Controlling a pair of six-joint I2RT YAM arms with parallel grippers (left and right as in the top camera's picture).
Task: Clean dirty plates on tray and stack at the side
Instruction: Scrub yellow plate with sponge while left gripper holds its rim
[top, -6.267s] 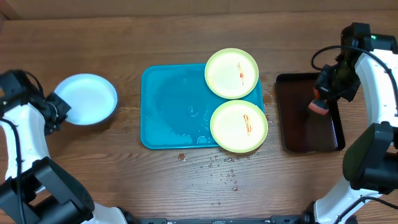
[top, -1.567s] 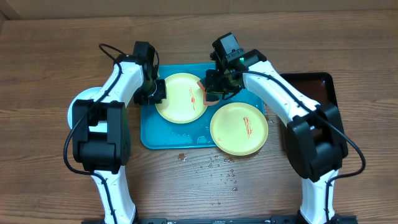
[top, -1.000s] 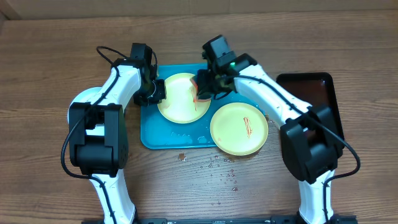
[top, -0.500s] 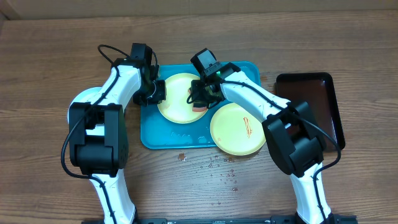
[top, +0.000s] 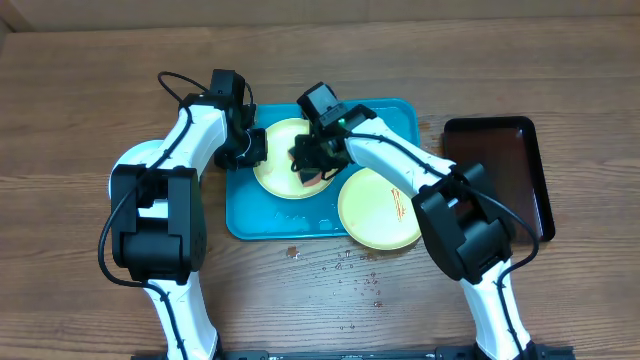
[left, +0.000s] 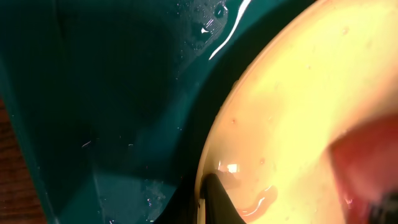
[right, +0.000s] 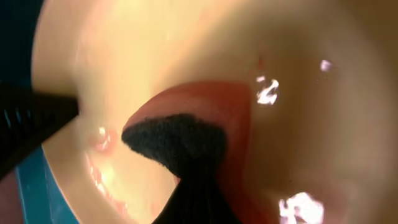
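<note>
at the tray's (top: 400, 115) left side the left gripper (top: 252, 152) pinches a plate's (top: 275, 172) rim to steady it while the right gripper (top: 312, 166), clamped on a sponge (right: 211, 106), presses it down for scrubbing.

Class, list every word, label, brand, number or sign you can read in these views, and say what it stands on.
None: no readable text shows on the turquoise tray, the wiped plate, the second plate, the red sponge, the dark tray, the table, the left arm or the right arm.
</note>
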